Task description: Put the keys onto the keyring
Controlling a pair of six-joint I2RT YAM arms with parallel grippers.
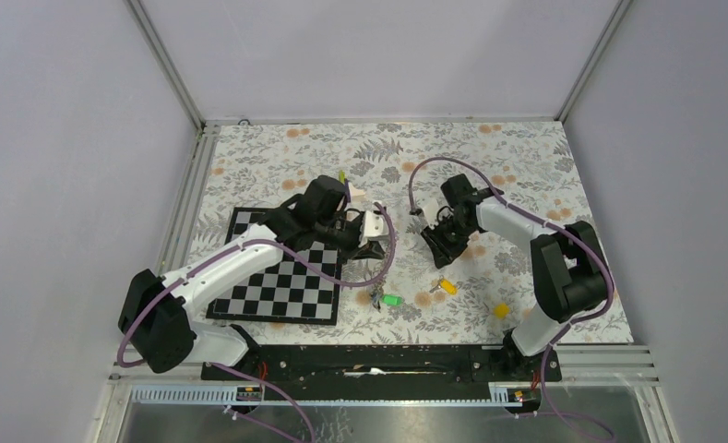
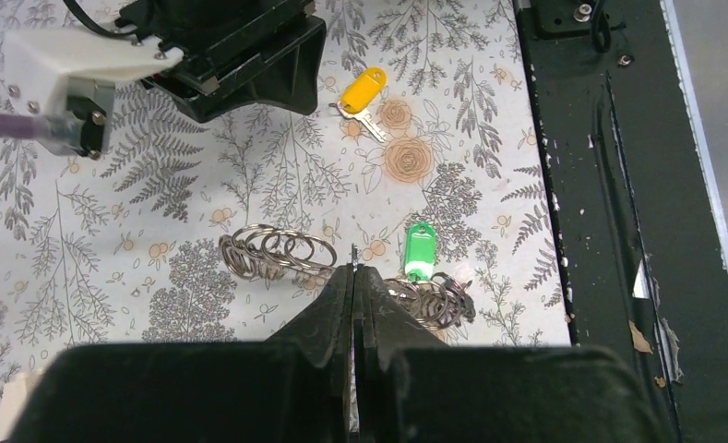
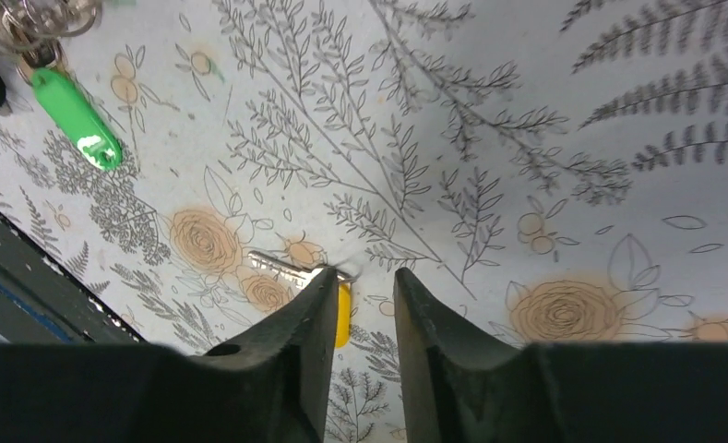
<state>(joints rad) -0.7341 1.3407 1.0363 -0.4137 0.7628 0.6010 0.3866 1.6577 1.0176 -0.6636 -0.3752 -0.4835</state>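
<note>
- The left gripper (image 2: 354,277) has its fingers pressed tight together and is held well above the fern-and-rose printed tablecloth (image 2: 111,277). A thin sliver pokes past the tips; I cannot tell what it is.
- The keyring (image 2: 277,251), thin grey metal loops overlapping in a row, hangs from those shut fingers. My read: the left arm is holding the ring up there so a key can go on.
- The green plastic-headed key (image 2: 420,251) lies on the fingers' other side, against a tangle of small metal rings (image 2: 429,300). Whether it is threaded on, I cannot tell.
- The right gripper (image 3: 364,277) has its jaws narrowly apart, and only cloth and an edge of the yellow key show in the gap, so it holds nothing.
- The yellow plastic-headed key (image 3: 342,312) lies flat, its silver blade pointing away and its head half hidden under one finger, so it sits off the gap's centre. The gripper likely needs a sideways shift to straddle it.
- The yellow key is well apart from the keyring, so it is not yet on.
- Risk, as I judge it: a flat key on smooth cloth may skid rather than lift.
</note>
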